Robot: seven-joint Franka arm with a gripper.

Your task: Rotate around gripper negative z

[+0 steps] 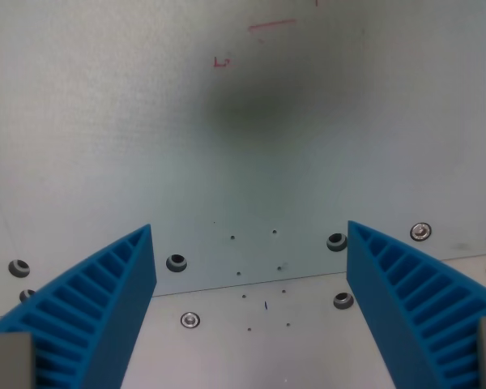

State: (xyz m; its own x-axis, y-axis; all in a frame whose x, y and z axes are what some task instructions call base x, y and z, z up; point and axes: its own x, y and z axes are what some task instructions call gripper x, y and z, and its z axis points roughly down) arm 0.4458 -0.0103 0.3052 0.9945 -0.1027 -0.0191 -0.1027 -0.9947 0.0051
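Note:
My gripper (249,232) is open and holds nothing. Its two blue ribbed fingers rise from the bottom corners of the wrist view, one at the left (105,300) and one at the right (405,292), with a wide gap between them. Below them lies a pale grey metal table plate (243,162). A soft dark shadow (267,105) falls on the plate ahead of the gripper. No loose object lies between the fingers.
A seam (251,284) crosses the plate between the fingers. Several screw holes and bolts dot the surface, such as one bolt (190,319) and one hole (176,262). Faint red pen marks (271,27) sit near the top edge.

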